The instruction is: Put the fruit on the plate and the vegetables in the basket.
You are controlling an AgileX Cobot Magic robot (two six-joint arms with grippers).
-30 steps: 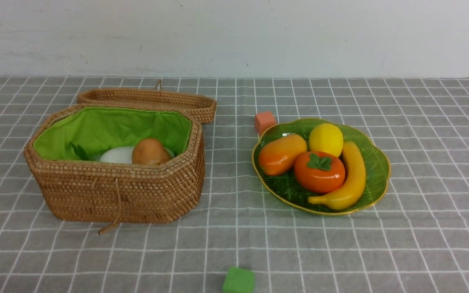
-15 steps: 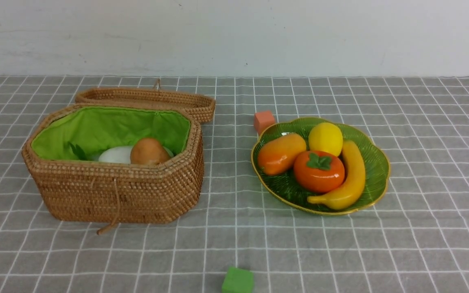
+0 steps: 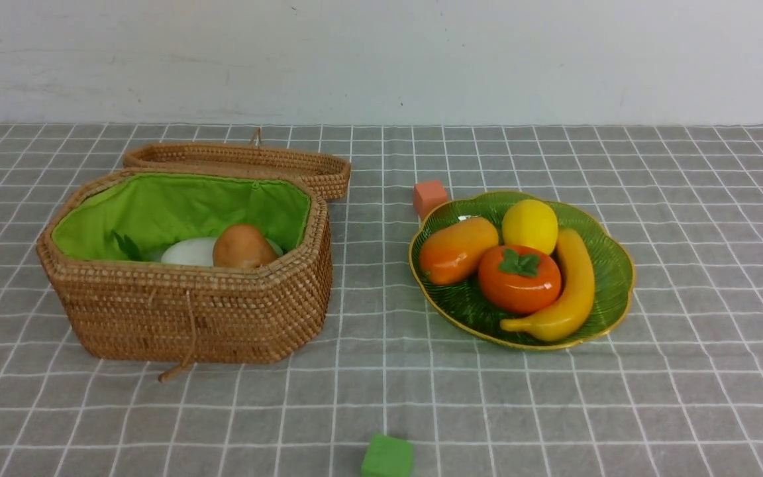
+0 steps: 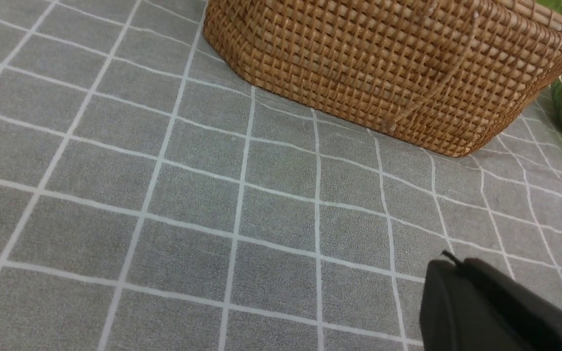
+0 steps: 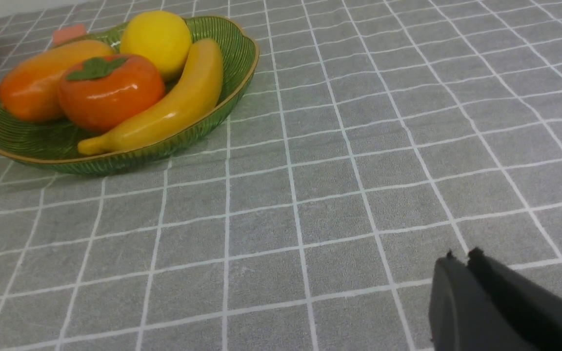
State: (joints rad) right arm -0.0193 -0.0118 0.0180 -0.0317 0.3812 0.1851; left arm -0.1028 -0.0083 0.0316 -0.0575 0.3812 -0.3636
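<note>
Materials and finishes on the checked cloth

Basket [image 3: 189,311] and lid [image 3: 242,162]: rough tan woven wicker, matt green fabric lining [image 3: 176,209]. Plate [image 3: 603,265]: glossy ribbed green, glazed look, gold rim. Lemon [image 3: 530,226], persimmon [image 3: 519,281], banana [image 3: 570,291], mango [image 3: 456,250]: smooth, shiny plastic look. Potato [image 3: 244,247]: duller brown. Tablecloth [image 3: 554,411]: matt grey woven cloth. Green cube [image 3: 387,457]: matt, foam-like.

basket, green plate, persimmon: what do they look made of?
Basket: coiled woven wicker, matte tan, with a bright green cloth lining that creases at the rim. Plate: glossy and ribbed with a gold rim, likely glazed ceramic or glass. Persimmon: smooth with sharp highlights, probably a hard plastic or lacquered toy.
</note>
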